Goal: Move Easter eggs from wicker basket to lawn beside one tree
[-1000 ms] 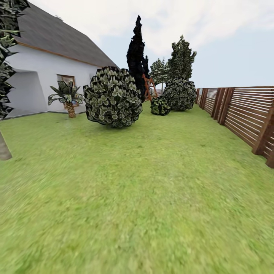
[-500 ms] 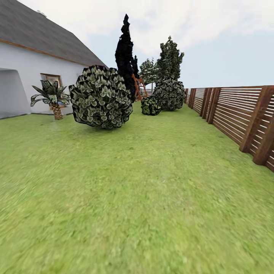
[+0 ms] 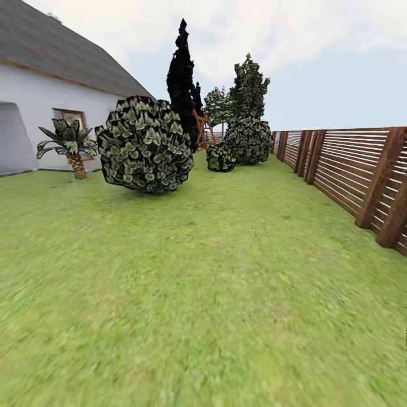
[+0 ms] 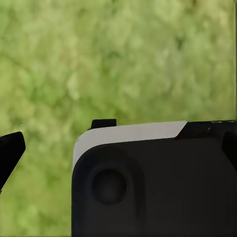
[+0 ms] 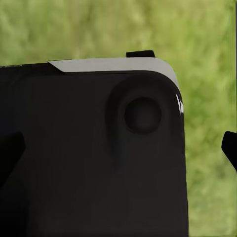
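Head view: lawn (image 3: 215, 282) runs from the near edge to the far shrubs, mottled green. Slat fence (image 3: 350, 175) bounds the garden on the right, receding far. Large round bush (image 3: 144, 144) left of centre, all-black tree (image 3: 181, 79) behind it, two smaller bushes farther off. Spiky striped plant (image 3: 66, 144) far left, by the white house (image 3: 39, 102). Wrist views: grass under a dark robot body (image 4: 153, 182). Two black fingertips (image 4: 10, 153) of the left gripper, two (image 5: 229, 148) of the right; pincer state cannot be told for either.
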